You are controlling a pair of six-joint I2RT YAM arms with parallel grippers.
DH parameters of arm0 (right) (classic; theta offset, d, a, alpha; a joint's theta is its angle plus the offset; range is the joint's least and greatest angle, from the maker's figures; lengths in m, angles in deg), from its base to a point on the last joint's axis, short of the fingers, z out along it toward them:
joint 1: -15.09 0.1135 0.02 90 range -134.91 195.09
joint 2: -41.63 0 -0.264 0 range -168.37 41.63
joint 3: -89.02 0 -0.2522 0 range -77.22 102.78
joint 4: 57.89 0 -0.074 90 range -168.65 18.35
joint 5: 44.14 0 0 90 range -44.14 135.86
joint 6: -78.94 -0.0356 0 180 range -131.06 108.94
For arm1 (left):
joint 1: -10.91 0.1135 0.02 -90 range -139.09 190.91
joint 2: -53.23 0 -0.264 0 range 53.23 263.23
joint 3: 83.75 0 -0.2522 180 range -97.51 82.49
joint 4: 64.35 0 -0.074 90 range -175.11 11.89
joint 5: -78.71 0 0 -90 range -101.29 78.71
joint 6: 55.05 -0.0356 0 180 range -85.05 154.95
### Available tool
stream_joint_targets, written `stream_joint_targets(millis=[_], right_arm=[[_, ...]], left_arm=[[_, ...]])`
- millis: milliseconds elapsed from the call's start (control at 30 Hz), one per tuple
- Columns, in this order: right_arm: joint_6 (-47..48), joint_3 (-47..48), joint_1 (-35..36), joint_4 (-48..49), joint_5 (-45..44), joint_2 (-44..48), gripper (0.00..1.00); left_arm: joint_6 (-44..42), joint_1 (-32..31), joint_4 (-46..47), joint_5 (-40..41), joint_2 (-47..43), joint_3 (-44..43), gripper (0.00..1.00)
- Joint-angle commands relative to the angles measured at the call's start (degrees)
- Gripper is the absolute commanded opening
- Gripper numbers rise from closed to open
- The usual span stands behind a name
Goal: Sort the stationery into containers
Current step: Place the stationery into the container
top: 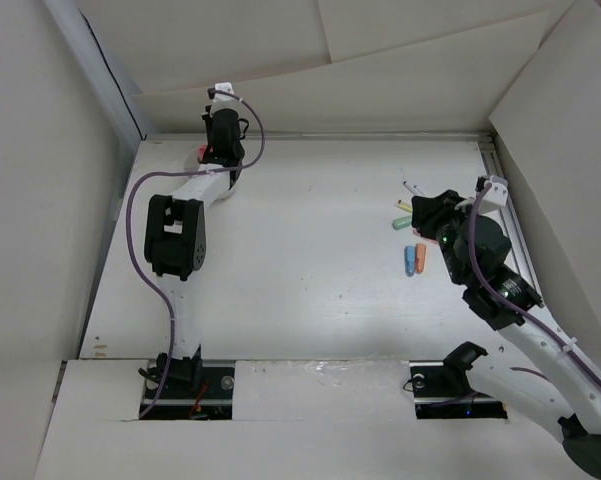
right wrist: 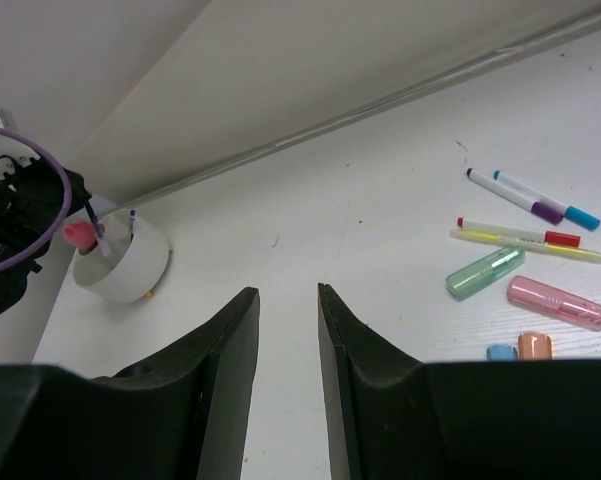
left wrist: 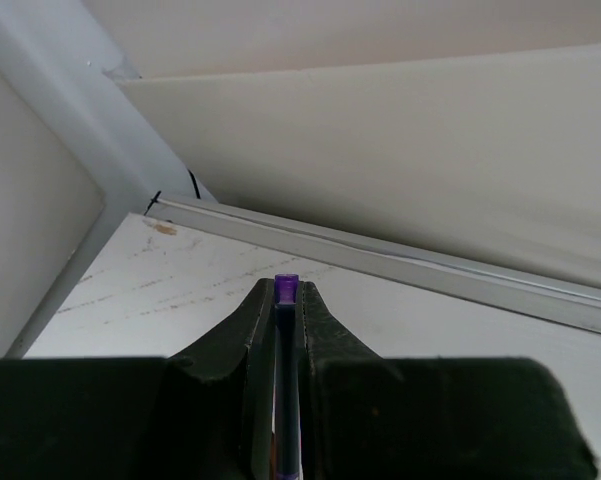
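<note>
Here, the white cup (right wrist: 130, 265) sits on the table (top: 310, 310) in the far left corner, close to the metal rail (left wrist: 400, 262) along the back wall. A pink cap (right wrist: 78, 235) stands up out of it, though the dividers are hidden, so which compartment it is in cannot be told.

The left gripper (left wrist: 287, 300) hangs right over the cup. Its jaws are pressed together on a slim pen (left wrist: 287, 286), whose purple end pokes out just past the fingertips. The pen's other end is out of sight, so it may or may not reach into the cup.

The loose pieces lie well apart from the cup, on the right side of the table. A purple-capped pen (right wrist: 510, 195) and a blue-capped pen (right wrist: 540, 198) lie side by side. Nearer, a red-capped pen (right wrist: 520, 232) lies against a thin yellow pen (right wrist: 545, 247). Below these are a stubby green piece (right wrist: 483, 273) and a stubby pink piece (right wrist: 558, 302). An orange piece (top: 420, 258) and a blue piece (top: 410, 261) lie next to each other, closest to the arm bases.

The right gripper (right wrist: 285, 295) hovers near this group with its jaws apart and nothing between them.
</note>
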Motion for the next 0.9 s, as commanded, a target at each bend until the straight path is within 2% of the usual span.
stream_joint_targets(millis=[0, 533, 867], right_arm=[[0.8, -0.3, 0.6, 4.2, -0.2, 0.3, 0.36], [0.8, -0.8, 0.6, 5.3, 0.9, 0.4, 0.36], [0.8, -1.4, 0.6, 5.3, 0.9, 1.5, 0.36]], left_arm=[[-2.2, -0.1, 4.8, -0.1, -0.3, -1.9, 0.00], [-3.3, -0.1, 12.6, -0.3, -1.4, 5.0, 0.00], [-3.3, -0.1, 13.6, 0.3, -1.4, 6.8, 0.04]])
